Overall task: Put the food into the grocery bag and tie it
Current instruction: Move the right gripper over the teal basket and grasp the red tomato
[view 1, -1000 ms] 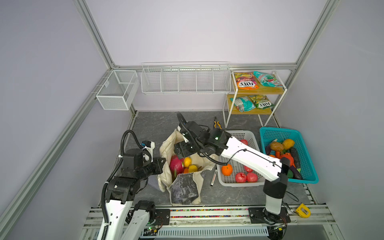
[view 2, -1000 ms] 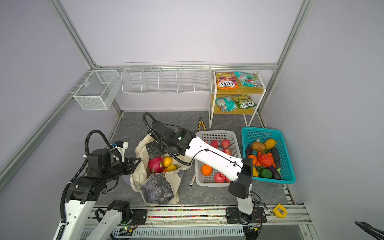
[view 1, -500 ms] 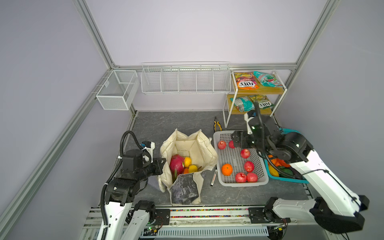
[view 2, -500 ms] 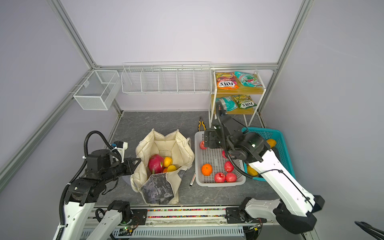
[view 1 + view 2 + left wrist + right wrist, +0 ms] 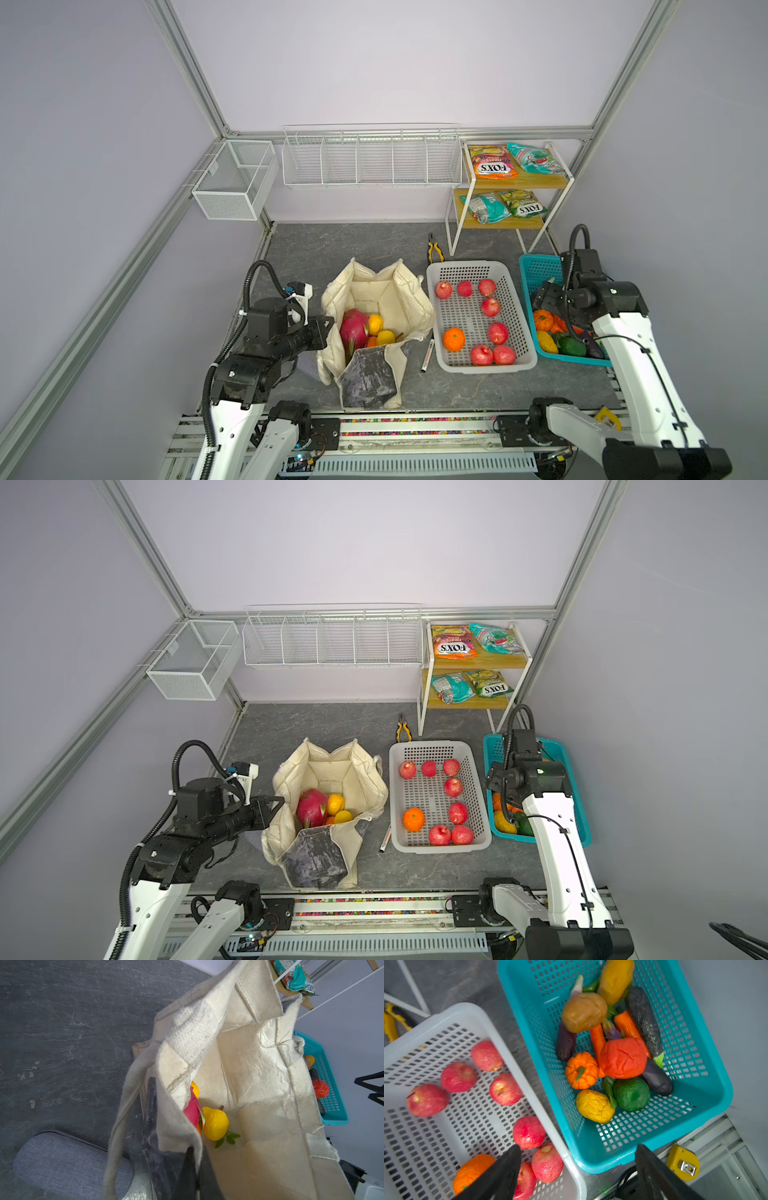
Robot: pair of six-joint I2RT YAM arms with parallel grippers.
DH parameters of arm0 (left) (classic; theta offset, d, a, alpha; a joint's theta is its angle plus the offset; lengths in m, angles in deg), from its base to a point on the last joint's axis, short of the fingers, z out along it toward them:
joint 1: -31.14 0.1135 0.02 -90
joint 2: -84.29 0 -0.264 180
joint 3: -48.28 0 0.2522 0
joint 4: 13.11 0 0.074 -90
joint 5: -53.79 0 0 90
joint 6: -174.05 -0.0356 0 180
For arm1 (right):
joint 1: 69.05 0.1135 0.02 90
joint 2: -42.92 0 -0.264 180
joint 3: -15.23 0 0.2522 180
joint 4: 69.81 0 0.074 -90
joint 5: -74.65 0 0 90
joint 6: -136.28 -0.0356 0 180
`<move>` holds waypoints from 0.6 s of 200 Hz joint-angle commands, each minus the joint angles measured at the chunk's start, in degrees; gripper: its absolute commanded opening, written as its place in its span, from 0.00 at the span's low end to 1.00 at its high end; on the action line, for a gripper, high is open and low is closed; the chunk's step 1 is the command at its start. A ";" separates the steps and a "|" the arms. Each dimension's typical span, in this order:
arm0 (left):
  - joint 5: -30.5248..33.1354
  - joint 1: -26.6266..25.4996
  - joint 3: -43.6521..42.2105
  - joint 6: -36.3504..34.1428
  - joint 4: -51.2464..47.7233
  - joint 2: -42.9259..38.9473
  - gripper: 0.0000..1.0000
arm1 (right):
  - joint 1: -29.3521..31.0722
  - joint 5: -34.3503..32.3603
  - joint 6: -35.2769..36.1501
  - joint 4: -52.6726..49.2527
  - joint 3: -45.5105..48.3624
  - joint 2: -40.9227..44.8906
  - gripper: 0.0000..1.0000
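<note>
Swinging away from the bag, my right hand [image 5: 577, 1147] now hangs over the teal basket [image 5: 708, 1047], having crossed the white basket [image 5: 469, 266] on the way. Its fingers [image 5: 500, 1172] stand wide apart and carry nothing. Below them lie the red-orange crinkled fruit [image 5: 623, 1057], a small orange pumpkin [image 5: 581, 1070], carrots [image 5: 598, 1041] and an aubergine [image 5: 656, 1079], all packed touching.

My left hand [image 5: 196, 1151] is pinched together on the left rim of the grocery bag [image 5: 386, 291], holding its mouth open on the table [image 5: 332, 249]. Inside sit the dragon fruit [image 5: 354, 328] and a yellow citrus [image 5: 215, 1124]. Snack packets [image 5: 494, 164] wait on the shelf [image 5: 540, 181] beyond.

As I judge the risk, the pile is tight, so wide fingers coming down could wedge against a carrot or take two things at once. The crinkled skin looks soft and may squash out of a grip. If the left pinch slips, the limp canvas could fold over the fruit.

Against a second ago, only the right arm has moved. The left hand, the bag and its contents sit as they were.
</note>
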 commanded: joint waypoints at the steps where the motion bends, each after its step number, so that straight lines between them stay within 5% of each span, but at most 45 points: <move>1: -0.18 -0.62 -0.73 -0.81 -0.57 -0.33 0.00 | -6.87 7.59 3.49 4.57 1.60 -2.37 0.88; 120: 0.95 -2.27 -0.56 -0.46 -0.92 1.48 0.00 | -24.64 11.07 -1.97 15.45 4.58 -14.48 0.88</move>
